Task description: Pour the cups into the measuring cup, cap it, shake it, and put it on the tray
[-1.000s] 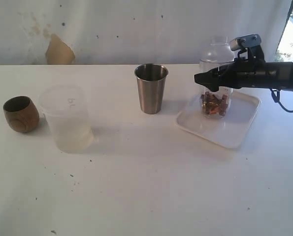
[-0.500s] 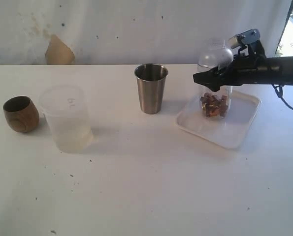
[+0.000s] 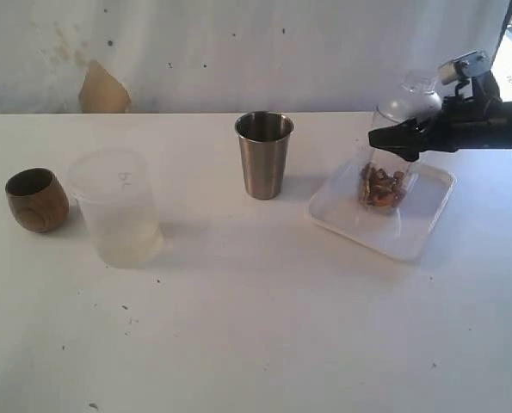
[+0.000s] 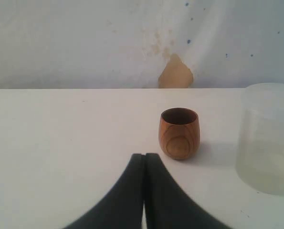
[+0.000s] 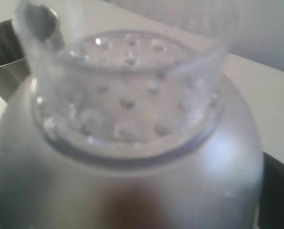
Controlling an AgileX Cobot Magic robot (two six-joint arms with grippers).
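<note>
The clear measuring cup (image 3: 385,185) leans to the right with its base on the white tray (image 3: 346,215). Brown pieces lie in its bottom, and a domed clear cap (image 3: 408,93) sits on top. My right gripper (image 3: 388,138) is open round its upper part from the right. Seen from the right wrist, the perforated cap (image 5: 132,95) fills the view and hides the jaws. The steel tumbler (image 3: 264,155) stands left of the tray. The frosted cup (image 3: 116,206) and wooden cup (image 3: 36,200) stand at far left. My left gripper (image 4: 144,155) is shut and holds nothing, high over the table.
A pale wall with a brown patch (image 3: 103,89) runs behind the white table. The frosted cup (image 4: 268,138) stands right beside the wooden cup in the left wrist view. The steel tumbler's rim (image 5: 8,62) shows behind the cap.
My right gripper has moved to the right and slightly up. The measuring cup went from upright to leaning right with it. The left arm has not moved.
</note>
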